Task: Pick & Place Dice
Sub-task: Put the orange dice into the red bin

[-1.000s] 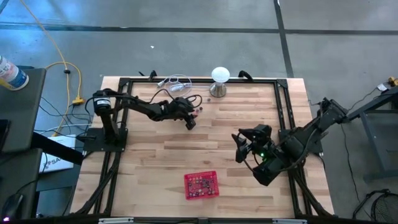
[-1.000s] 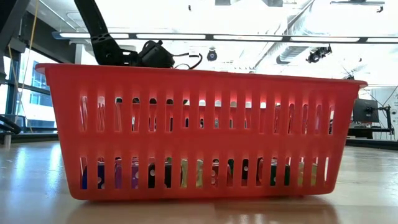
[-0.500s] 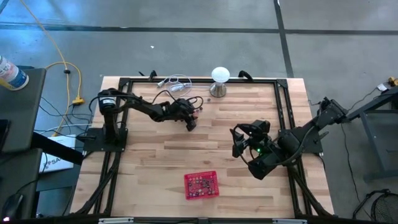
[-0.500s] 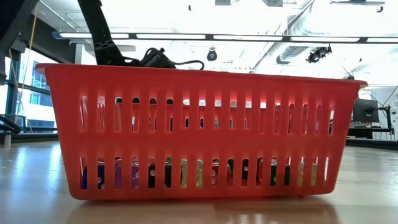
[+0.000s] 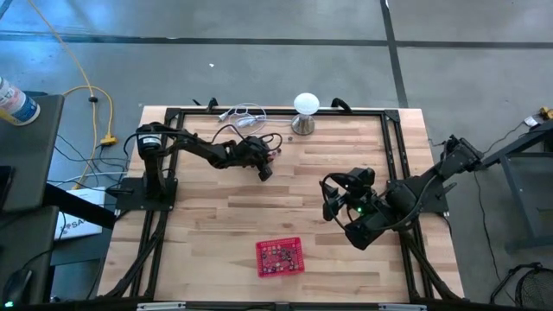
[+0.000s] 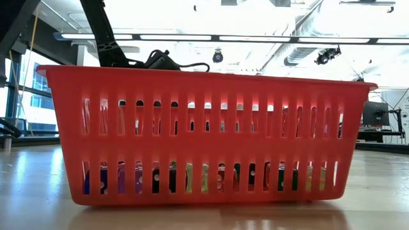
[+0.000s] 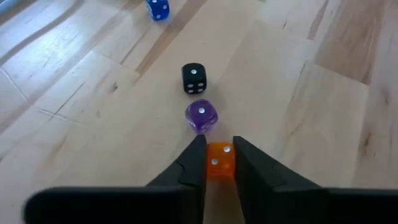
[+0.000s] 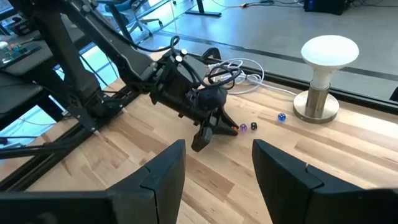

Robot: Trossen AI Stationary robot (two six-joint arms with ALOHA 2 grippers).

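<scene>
Dice on the wooden table (image 5: 259, 207): your left gripper (image 7: 217, 163) pinches a translucent orange die (image 7: 219, 162), white pips showing, between its fingertips. Just beyond it lie a purple die (image 7: 202, 116), a black die (image 7: 194, 78) and a blue die (image 7: 158, 9) in a loose line. More dice fill the red basket (image 5: 280, 257). Your right gripper (image 8: 214, 163) hovers near, fingers apart, empty.

Left gripper (image 7: 219, 163) fingers now closed on orange die (image 7: 219, 160), right arm shifted left
</scene>
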